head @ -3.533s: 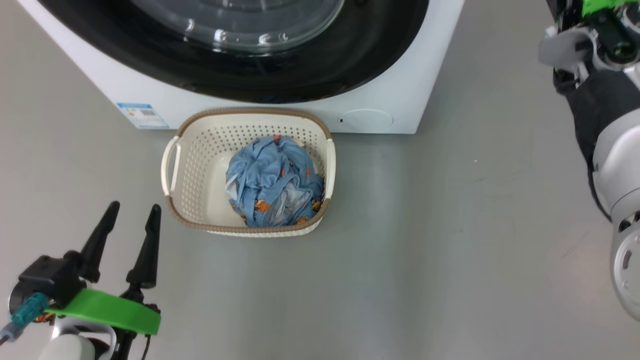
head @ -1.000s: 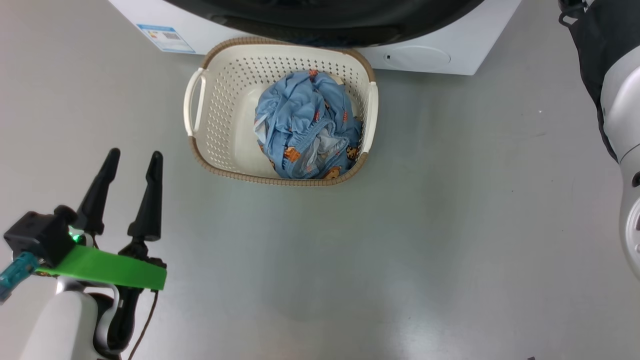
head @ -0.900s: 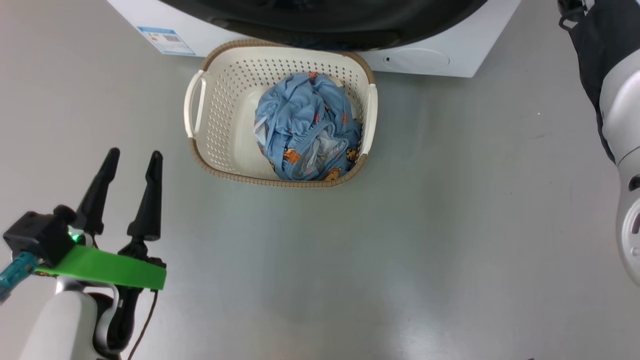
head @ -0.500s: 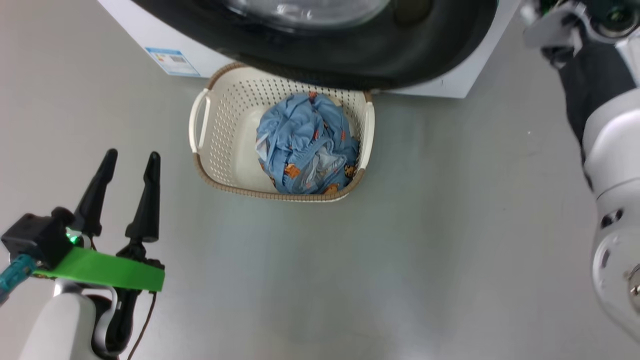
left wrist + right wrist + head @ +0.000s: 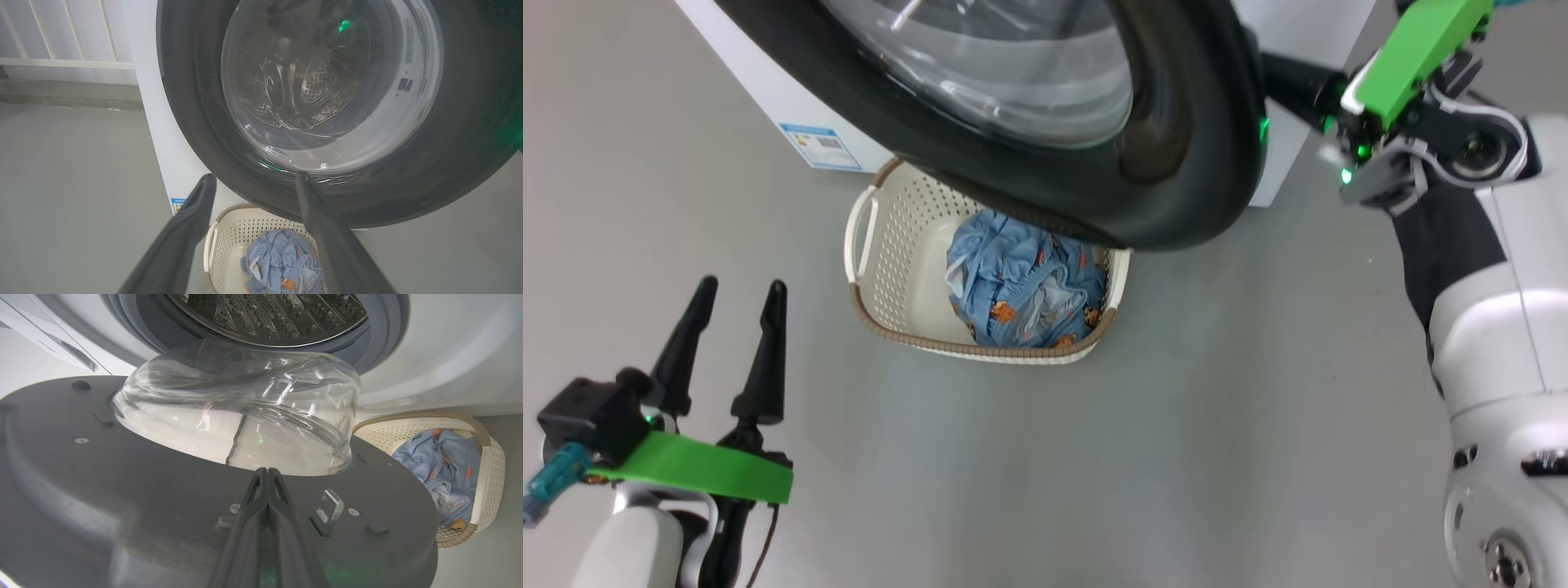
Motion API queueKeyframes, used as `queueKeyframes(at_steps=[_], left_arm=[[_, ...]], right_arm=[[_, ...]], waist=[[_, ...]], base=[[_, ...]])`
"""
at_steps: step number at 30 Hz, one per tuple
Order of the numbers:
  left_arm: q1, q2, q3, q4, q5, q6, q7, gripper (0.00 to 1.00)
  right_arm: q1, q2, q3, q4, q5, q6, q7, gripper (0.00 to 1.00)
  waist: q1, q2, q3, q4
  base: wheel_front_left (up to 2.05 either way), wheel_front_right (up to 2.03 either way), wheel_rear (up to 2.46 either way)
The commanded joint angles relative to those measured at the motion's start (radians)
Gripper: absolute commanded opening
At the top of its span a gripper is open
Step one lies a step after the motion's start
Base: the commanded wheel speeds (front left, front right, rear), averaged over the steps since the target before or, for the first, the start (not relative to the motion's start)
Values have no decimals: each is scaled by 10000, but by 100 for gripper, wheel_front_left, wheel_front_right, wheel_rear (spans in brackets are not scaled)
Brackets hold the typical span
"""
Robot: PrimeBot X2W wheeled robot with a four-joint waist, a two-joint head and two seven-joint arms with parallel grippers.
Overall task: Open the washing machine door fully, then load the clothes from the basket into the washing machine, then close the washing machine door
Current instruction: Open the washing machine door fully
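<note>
I see the basket (image 5: 980, 350) on the grey floor (image 5: 1176, 449), just in front of the washing machine (image 5: 768, 90). The clothes (image 5: 1021, 286) lie inside it as one light blue bundle, pushed to its right side in the head view, and the left part of its bottom is bare. The washing machine door (image 5: 1176, 122) is swung partly open, and in the head view its black rim covers the back edge of the basket. My left tool (image 5: 742, 284) is held high over the floor to the left of the basket, well apart from it, with its two fingers spread and nothing between them. My right tool (image 5: 267, 471) is on the inner side of the door with its fingers pressed together, the tips at the foot of the glass bowl (image 5: 237, 412). Behind the bowl I see the grey-blue gasket (image 5: 380, 343) and the drum (image 5: 269, 314), of which only a part of the perforated steel wall is visible.
</note>
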Motion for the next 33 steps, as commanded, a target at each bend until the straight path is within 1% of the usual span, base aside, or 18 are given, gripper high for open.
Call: queueKeyframes(at_steps=[1,4,8,15,26,33], left_arm=[[117,365,414,-251,88,-16,-63,100],[174,360,416,-257,106,-16,-63,100],[239,364,420,-258,121,-16,-63,100],[252,344,401,-291,143,-16,-63,100],[269,318,383,-311,131,-16,-63,100],[275,289,429,-299,127,-16,-63,100]], right_arm=[[244,336,244,-503,268,31,274,0],[704,336,519,-910,682,31,663,0],[1245,336,1030,-1383,1111,31,891,0],[2058,336,2372,-2066,2114,31,1062,0],[3075,336,4839,-3255,3747,31,655,0],[3356,336,5798,-3556,4315,31,323,0]], waist=[[0,0,-150,6],[0,0,-254,8],[0,0,-344,0],[0,0,-391,23],[0,0,-455,102],[0,0,-479,148]], base=[[0,0,0],[0,0,0],[0,0,0],[0,0,0],[0,0,0],[0,0,0]])
